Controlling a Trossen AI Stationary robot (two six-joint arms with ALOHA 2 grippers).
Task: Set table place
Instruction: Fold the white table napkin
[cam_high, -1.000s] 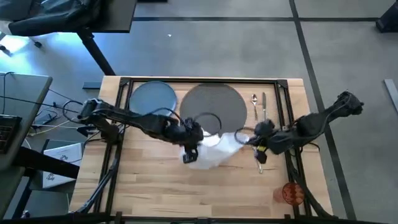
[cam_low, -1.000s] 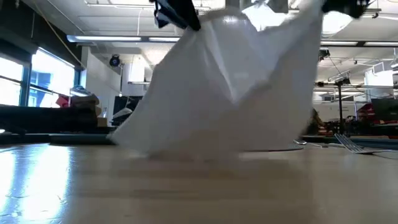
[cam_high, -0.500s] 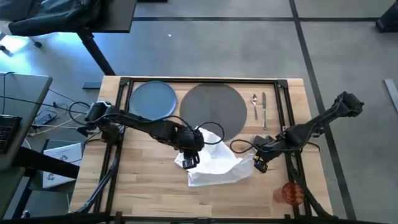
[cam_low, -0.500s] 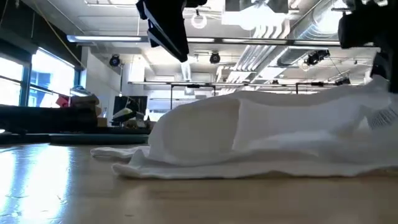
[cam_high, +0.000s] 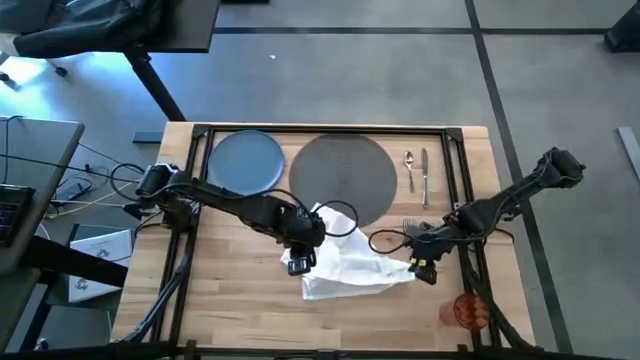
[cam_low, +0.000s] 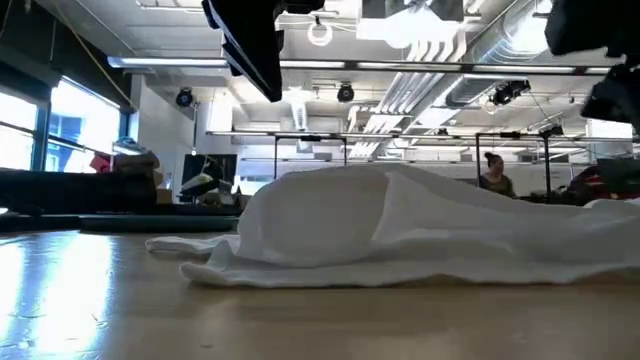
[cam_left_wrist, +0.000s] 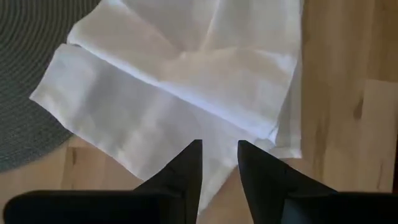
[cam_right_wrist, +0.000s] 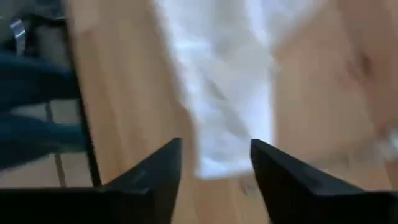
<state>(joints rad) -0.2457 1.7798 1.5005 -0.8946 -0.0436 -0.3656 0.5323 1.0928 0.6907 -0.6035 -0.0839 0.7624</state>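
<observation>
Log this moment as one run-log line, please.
napkin: lying rumpled on table, corner over mat | left gripper: open, above napkin | right gripper: open, at napkin's right end

Both arms were dark, basically black, built from slim jointed segments with chunkier housings at the joints. Thin black cables looped loosely off each one near the wrist. The left gripper (cam_high: 297, 262) had a whitish patch near its tip; the right gripper (cam_high: 424, 270) showed small yellow markings. Up close, the fingers (cam_left_wrist: 180, 177) were plain black tapered wedges.
</observation>
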